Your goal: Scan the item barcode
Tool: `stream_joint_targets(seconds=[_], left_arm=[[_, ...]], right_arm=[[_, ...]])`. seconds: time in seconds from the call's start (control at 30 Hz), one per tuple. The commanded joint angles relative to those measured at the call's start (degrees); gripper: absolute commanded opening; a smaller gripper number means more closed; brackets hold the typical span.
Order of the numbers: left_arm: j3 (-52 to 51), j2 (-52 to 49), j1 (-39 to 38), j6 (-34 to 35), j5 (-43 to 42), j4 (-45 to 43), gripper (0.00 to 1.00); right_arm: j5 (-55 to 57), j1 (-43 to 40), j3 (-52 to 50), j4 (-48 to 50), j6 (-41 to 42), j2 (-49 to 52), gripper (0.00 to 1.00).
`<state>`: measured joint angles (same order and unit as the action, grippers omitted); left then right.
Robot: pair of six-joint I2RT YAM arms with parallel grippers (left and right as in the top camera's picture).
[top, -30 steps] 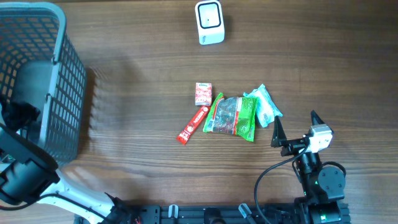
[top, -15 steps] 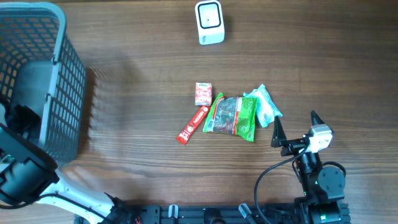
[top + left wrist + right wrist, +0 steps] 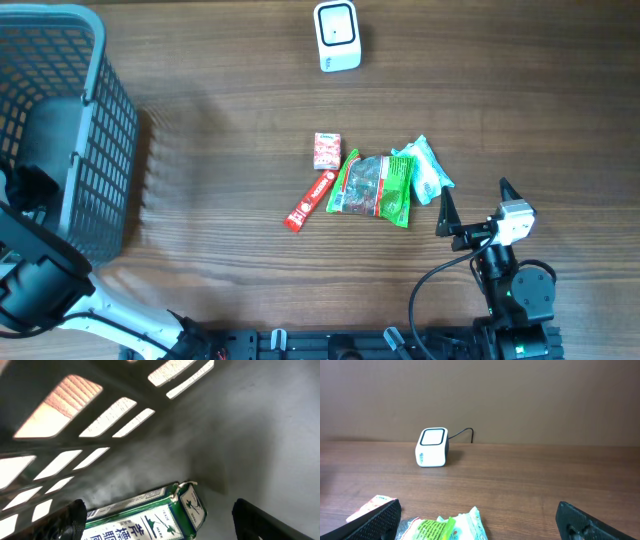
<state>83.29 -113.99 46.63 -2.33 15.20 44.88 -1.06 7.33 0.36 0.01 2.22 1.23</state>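
left gripper (image 3: 165,521) — fingers (image 3: 62,521) spread wide, green-white carton (image 3: 150,516) lying between them in basket (image 3: 95,120) | right gripper (image 3: 482,522) — fingers (image 3: 375,522) spread wide, holding nothing

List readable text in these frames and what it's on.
"MARK": green-and-white carton in the basket; its Chinese characters are cut off.
Red stick, red box, green packet, teal packet: print too small.
Scanner: nothing legible.
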Motion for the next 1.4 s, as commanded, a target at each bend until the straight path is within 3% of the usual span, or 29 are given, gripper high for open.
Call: stream_joint_targets(seconds=[0.0,0.03,0.1,0.27,0.33,0.43,0.5,0.7,0.87,1.07,1.2,1.37], left_arm=[[-2.54,0.74,0.52,2.32,-0.02,0.63,0.86],[-2.62,0.74,0.48,2.8,-1.29,1.75,0.76],[-2.62,0.74,0.46,2.82,-6.1,3.96,0.66],[-2.6,0.98,-0.92,6.45,-11.3,5.07,0.67],[-2.6,0.96,-1.05,6.49,-11.32,5.29,0.52],[-2.36,1.07,-1.05,7.58,-11.32,4.72,0.4],[1.9,1.88,-1.14,12.79,-11.56,5.84,0.22],[12.59,9.84,-2.95,14.29,-12.0,9.01,0.18],[15.1,25.18,-10.21,22.36,-14.8,8.85,0.19],[15.1,38.21,-32.46,22.34,-14.75,17.79,0.21],[12.72,35.52,-49.29,22.36,-14.75,27.76,0.22],[-1.44,28.33,-62.97,24.26,-14.49,22.97,0.22]], right_arm=[[0.09,0.09,-0.07,0.31,-0.72,-0.22,1.0],[0.09,0.09,-0.07,0.31,-0.72,-0.22,1.0],[0.09,0.09,-0.07,0.31,-0.72,-0.22,1.0],[0.11,0.09,-0.07,0.31,-0.74,-0.22,1.0],[0.09,0.09,-0.07,0.31,-0.74,-0.22,1.0],[0.09,0.09,-0.07,0.31,-0.72,-0.22,1.0],[0.09,0.09,-0.07,0.31,-0.72,-0.22,1.0],[0.09,0.09,-0.07,0.31,-0.72,-0.22,1.0],[0.09,0.09,-0.07,0.31,-0.74,-0.22,1.0],[0.11,0.09,-0.07,0.31,-0.74,-0.22,1.0],[0.09,0.09,-0.07,0.31,-0.72,-0.22,1.0],[0.09,0.09,-0.07,0.31,-0.72,-0.22,1.0]])
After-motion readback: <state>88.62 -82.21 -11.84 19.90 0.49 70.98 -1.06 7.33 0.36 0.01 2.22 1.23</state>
